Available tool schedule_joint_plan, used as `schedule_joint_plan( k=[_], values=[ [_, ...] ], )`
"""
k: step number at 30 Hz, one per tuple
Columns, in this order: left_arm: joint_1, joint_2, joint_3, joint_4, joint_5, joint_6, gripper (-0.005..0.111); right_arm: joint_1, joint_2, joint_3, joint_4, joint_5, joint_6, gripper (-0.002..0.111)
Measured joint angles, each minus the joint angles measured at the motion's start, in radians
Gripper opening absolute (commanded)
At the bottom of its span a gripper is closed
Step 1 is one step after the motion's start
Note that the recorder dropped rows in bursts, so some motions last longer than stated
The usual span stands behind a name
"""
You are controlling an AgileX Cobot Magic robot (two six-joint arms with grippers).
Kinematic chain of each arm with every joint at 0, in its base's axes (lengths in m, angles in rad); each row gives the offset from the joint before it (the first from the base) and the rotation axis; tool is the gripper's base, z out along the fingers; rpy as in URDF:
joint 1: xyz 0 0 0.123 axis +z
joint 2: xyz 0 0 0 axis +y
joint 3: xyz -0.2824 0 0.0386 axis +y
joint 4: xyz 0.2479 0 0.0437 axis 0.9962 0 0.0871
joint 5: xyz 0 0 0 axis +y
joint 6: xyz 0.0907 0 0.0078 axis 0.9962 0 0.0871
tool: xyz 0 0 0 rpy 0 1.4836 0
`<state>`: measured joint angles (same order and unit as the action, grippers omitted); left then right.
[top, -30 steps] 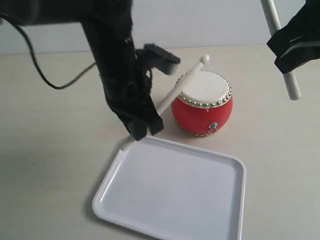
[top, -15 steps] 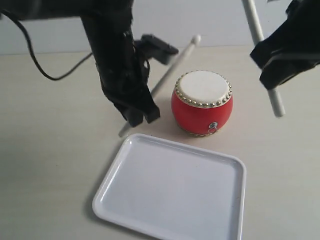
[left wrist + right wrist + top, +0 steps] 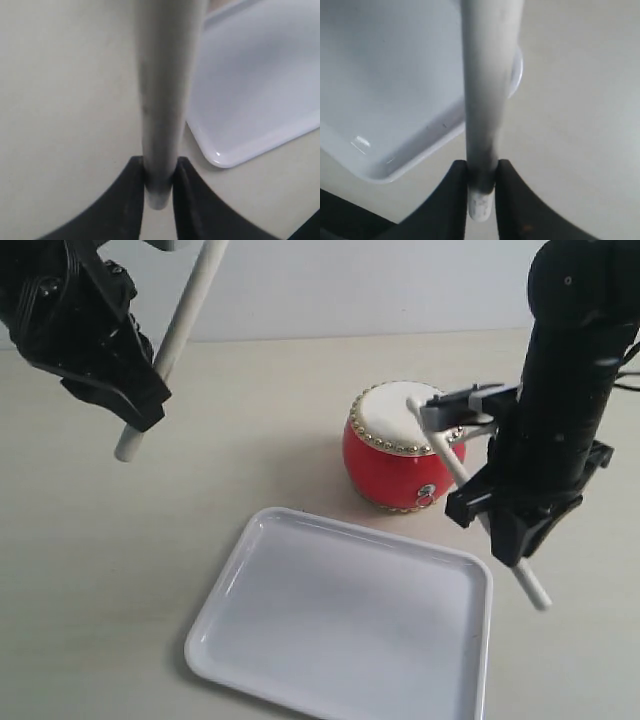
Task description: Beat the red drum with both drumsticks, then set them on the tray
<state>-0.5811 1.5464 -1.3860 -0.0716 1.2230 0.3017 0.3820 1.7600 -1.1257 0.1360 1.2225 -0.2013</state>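
Note:
The red drum [image 3: 402, 447] with its cream skin stands behind the white tray [image 3: 330, 620]. My right gripper [image 3: 510, 525] is shut on a drumstick [image 3: 455, 460] whose tip rests on the drum skin near its middle; its butt sticks out below the gripper. In the right wrist view that drumstick [image 3: 487, 95] is pinched between the black fingers [image 3: 457, 200] of the right gripper [image 3: 481, 187]. My left gripper [image 3: 135, 405] is raised at the upper left, shut on the other drumstick [image 3: 185, 315], which points up and out of view. In the left wrist view this stick [image 3: 165, 95] sits in the left gripper [image 3: 159, 185].
The pale tabletop [image 3: 120, 570] spreads around the tray and drum. A tray corner [image 3: 235, 150] shows beside the left stick, and another tray corner [image 3: 395, 165] lies under the right stick. The left arm's black body fills the upper left of the exterior view.
The left arm has swung up and away to the upper left with its stick. The right arm has come down from the upper right and its stick's tip has landed on the drum skin.

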Motion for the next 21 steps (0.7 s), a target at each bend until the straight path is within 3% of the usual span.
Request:
schedule_joint_plan(
  k=[4, 9, 15, 21],
  values=[
    [-0.008, 0.041, 0.008, -0.020, 0.002, 0.000, 0.000, 0.000, -0.140, -0.057, -0.016, -0.006, -0.002, 0.000],
    [-0.074, 0.194, 0.002, -0.034, 0.002, 0.002, 0.000, 0.000, -0.317, -0.085, -0.017, -0.006, -0.004, 0.000],
    [-0.155, 0.429, -0.111, -0.038, 0.002, 0.004, 0.000, 0.000, -0.402, -0.085, -0.017, 0.000, 0.008, 0.000],
    [-0.166, 0.605, -0.191, -0.035, -0.002, -0.003, 0.000, 0.000, -0.404, -0.085, -0.017, 0.002, 0.010, 0.000]
  ],
)
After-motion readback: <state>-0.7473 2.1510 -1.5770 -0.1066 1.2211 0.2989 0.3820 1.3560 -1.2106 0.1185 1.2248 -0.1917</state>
